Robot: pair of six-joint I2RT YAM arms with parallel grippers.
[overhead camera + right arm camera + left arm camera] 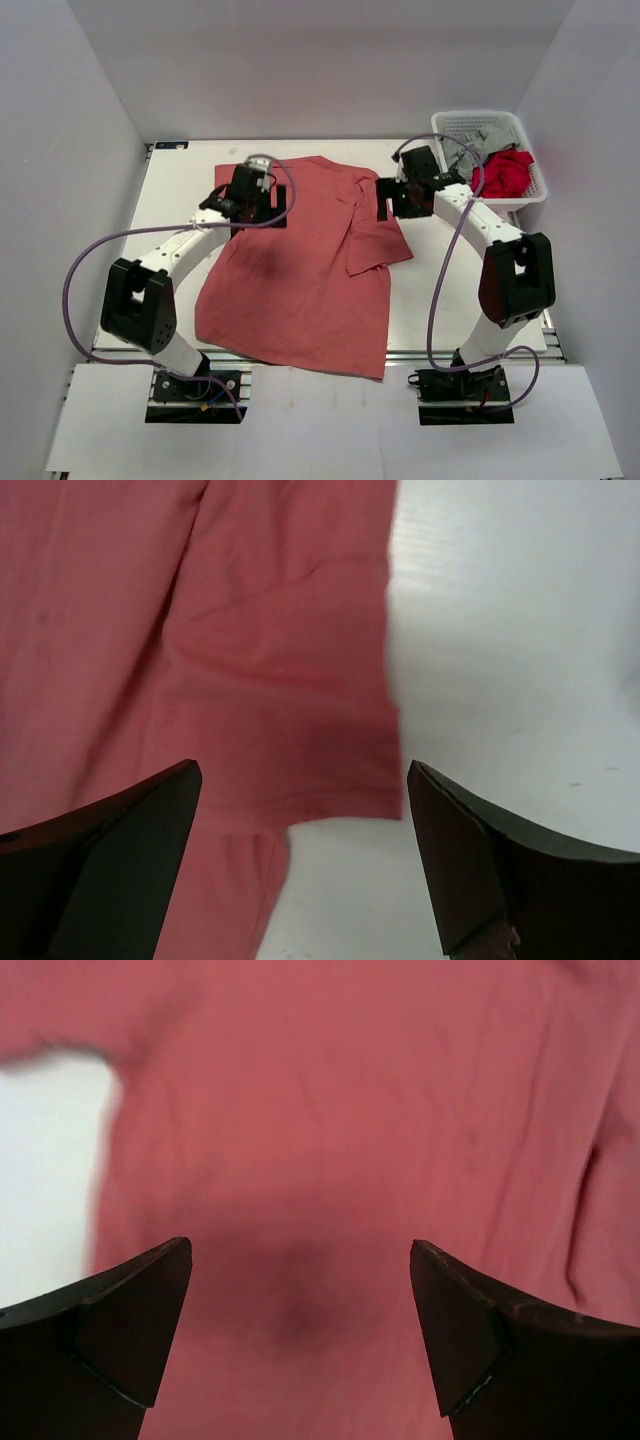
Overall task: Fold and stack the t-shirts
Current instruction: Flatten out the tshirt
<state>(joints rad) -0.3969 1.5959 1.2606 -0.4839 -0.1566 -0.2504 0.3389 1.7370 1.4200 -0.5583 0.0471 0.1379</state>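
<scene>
While left hand and right hand gape empty over the salmon-red cloth t-shirt, a shallow pinch may rumple it.

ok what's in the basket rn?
The white mesh basket holds a crumpled bright red t-shirt, with a grey t-shirt bunched behind it. Anything underneath them is covered.

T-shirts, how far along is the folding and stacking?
Done: the salmon-red shirt lies spread on the table. In hand: nothing; the left gripper and right gripper hover open above its upper part. Left: folding it, then the red shirt and grey shirt, both bunched in the basket.
</scene>
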